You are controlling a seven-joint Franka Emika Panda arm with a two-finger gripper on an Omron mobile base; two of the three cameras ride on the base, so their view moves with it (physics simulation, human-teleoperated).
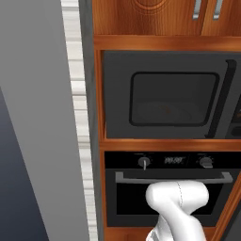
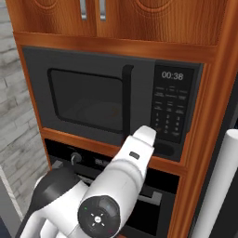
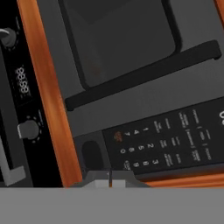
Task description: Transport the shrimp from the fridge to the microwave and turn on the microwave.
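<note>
Gripper [image 3: 110, 181] closed, just beside the microwave [image 3: 131, 100] keypad [image 3: 170, 142].

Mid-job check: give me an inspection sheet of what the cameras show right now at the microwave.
Surface: nothing seen.
Job's things: microwave door shut, keypad display lit; small orange spot behind the window, possibly the shrimp, too faint to confirm.
Clutter: nothing seen.
Grippers: pincer shut, empty, tips close to the keypad's lower edge by the oval button.
Cables: nothing seen.
Surroundings: wooden cabinet above, black oven with knobs below, white fridge handle at right.
</note>
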